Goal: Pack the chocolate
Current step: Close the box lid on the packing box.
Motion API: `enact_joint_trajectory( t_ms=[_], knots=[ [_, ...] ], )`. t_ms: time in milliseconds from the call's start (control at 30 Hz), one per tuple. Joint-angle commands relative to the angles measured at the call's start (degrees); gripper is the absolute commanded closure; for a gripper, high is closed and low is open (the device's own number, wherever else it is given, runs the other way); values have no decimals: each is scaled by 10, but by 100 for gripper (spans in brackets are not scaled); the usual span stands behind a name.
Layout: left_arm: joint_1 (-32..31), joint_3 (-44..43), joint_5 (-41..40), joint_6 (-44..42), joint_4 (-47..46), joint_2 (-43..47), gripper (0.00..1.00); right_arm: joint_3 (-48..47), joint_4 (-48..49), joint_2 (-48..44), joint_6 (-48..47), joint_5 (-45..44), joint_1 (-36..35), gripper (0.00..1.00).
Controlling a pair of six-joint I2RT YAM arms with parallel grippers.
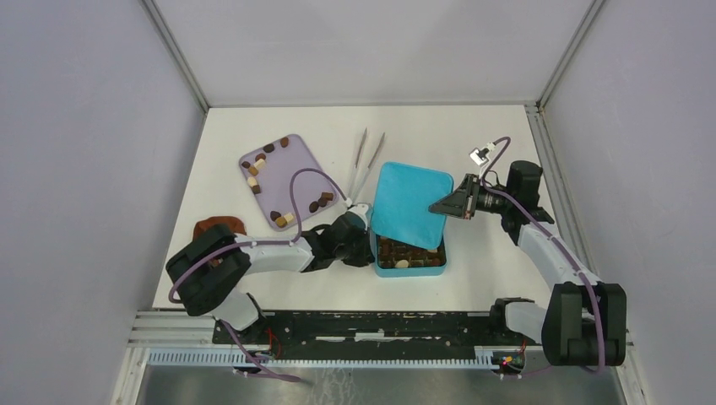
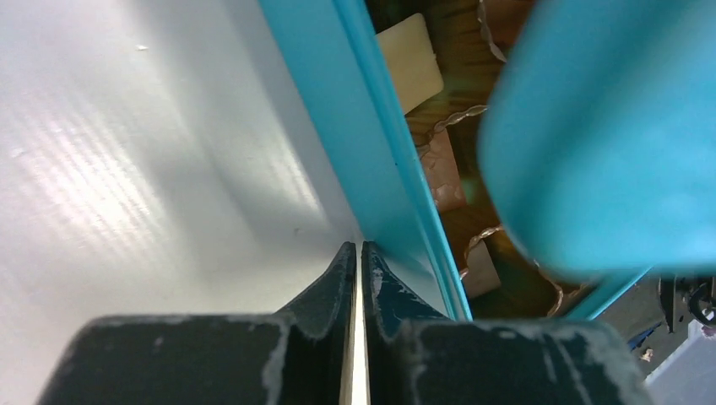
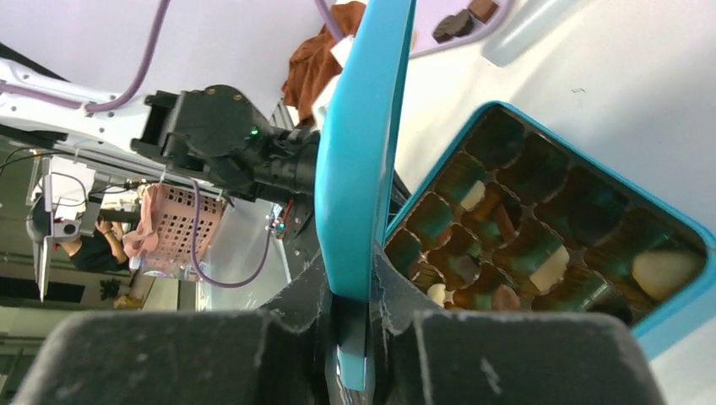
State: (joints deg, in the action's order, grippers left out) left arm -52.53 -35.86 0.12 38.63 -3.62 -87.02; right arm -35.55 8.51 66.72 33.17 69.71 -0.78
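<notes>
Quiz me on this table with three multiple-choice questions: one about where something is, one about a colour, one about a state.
1. Where do the loose chocolates lie?
A) on the lilac tray
B) in a glass bowl
C) on the lid
2. What colour is the box?
A) red
B) teal
C) yellow
3. How is the lid?
A) shut flat on the box
B) lying on the tray
C) held tilted over the open box
Answers: A, the pieces sit scattered on the tray; B, its walls are teal; C, the right gripper pinches the lid's edge, with filled cells showing beneath.
</notes>
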Motion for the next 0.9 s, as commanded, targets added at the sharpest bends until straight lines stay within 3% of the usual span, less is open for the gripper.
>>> enact_joint_trajectory(
  t_ms=[0, 200, 300, 400, 567, 633, 733, 867],
  knots=[
    [-21, -18, -33, 28, -31, -6, 90, -44, -124, 18, -115, 27, 38, 100],
    [-23, 45, -99, 37, 16, 112, 88, -140, -392, 74, -381, 25, 54, 100],
    [-23, 75, -127, 33, 54, 211, 82, -162, -442, 92, -419, 28, 53, 100],
    [-23, 100, -153, 24, 80, 320, 67, -159, -451, 96, -420, 50, 52, 100],
    [-23, 143, -161, 28, 55, 490, 21, -147, -434, 79, -389, 84, 34, 100],
    [-23, 161, -154, 38, 38, 537, 9, -141, -406, 67, -357, 97, 23, 100],
    [-22, 180, -133, 54, 9, 578, 1, -126, -359, 52, -303, 104, 11, 100],
    [-20, 194, -92, 72, -24, 585, 0, -64, -246, 39, -204, 103, -18, 100]
  ],
)
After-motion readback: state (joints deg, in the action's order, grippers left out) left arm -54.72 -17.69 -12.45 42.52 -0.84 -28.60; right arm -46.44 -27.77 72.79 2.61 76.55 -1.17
